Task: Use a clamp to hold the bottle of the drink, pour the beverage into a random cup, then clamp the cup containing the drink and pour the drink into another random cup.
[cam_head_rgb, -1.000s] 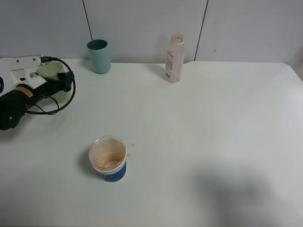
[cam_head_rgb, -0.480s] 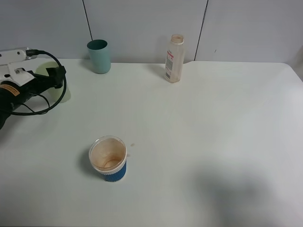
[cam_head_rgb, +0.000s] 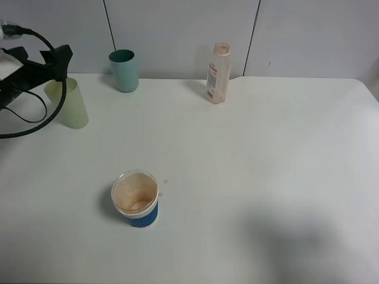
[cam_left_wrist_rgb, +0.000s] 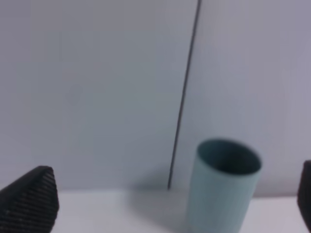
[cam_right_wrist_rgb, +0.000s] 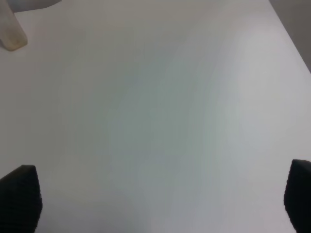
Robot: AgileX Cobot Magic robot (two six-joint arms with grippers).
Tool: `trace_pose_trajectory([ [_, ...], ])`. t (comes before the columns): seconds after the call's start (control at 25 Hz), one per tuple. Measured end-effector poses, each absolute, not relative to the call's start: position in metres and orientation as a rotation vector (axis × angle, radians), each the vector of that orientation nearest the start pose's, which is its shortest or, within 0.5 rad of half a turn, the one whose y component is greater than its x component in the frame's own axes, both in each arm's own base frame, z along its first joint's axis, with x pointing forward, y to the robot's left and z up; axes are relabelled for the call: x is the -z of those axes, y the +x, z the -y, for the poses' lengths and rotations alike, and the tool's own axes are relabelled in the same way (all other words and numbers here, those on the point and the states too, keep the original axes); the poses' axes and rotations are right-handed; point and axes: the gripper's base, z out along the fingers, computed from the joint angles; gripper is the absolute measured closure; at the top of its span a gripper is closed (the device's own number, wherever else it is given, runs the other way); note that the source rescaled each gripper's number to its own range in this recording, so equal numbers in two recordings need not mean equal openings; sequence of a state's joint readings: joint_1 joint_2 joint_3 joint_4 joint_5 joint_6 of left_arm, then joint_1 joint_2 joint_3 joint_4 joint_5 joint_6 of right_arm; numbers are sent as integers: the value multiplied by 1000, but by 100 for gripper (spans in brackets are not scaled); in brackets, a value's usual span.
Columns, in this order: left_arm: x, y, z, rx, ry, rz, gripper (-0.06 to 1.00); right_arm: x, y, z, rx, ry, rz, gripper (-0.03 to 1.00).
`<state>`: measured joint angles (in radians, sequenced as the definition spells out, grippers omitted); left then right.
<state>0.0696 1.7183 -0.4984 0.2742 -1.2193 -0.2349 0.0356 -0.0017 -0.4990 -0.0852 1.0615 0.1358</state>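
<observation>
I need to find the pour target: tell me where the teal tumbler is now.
In the exterior high view the teal tumbler stands upright at the table's back edge, left of centre, between the pale yellow-green tumbler and the bottle.

white table (cam_head_rgb: 266, 177), grey panelled wall (cam_head_rgb: 177, 29) behind, dark seams.

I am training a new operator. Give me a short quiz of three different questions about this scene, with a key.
1. True or false: the bottle lies on its side.
2. Which cup stands nearest the left gripper: A teal cup, B yellow-green cup, C blue-sleeved cup?
3. Fill in: the left gripper's jaws are ____.

Key: 1 false, it stands upright; 2 B; 3 open.
</observation>
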Motion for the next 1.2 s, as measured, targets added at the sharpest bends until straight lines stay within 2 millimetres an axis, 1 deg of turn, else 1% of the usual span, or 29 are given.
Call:
trace_pose_trajectory([
  [0.36, -231, 279, 7, 252, 114, -1379, -5, -277, -5, 7, -5, 106, -2039, -3],
  [0.72, -281, 251, 6, 191, 115, -1289, -5, -277, -5, 7, -5, 106, -2039, -3],
  [0.8, -288, 242, 5, 190, 94, -1284, -5, -277, -5, 7, -5, 106, -2039, -3],
  [0.92, -291, 227, 4, 201, 61, -1292, -6, -277, -5, 7, -5, 106, -2039, -3],
  [0.96, -291, 227, 4, 201, 61, -1292, -6, -277, -5, 7, -5, 106, -2039, -3],
  [1.0, -293, 216, 4, 216, 33, -1288, -6, -277, -5, 7, -5, 106, -2039, -3],
  [1.2, -301, 190, 4, 237, -8, -1275, -6, -277, -5, 7, -5, 106, -2039, -3],
])
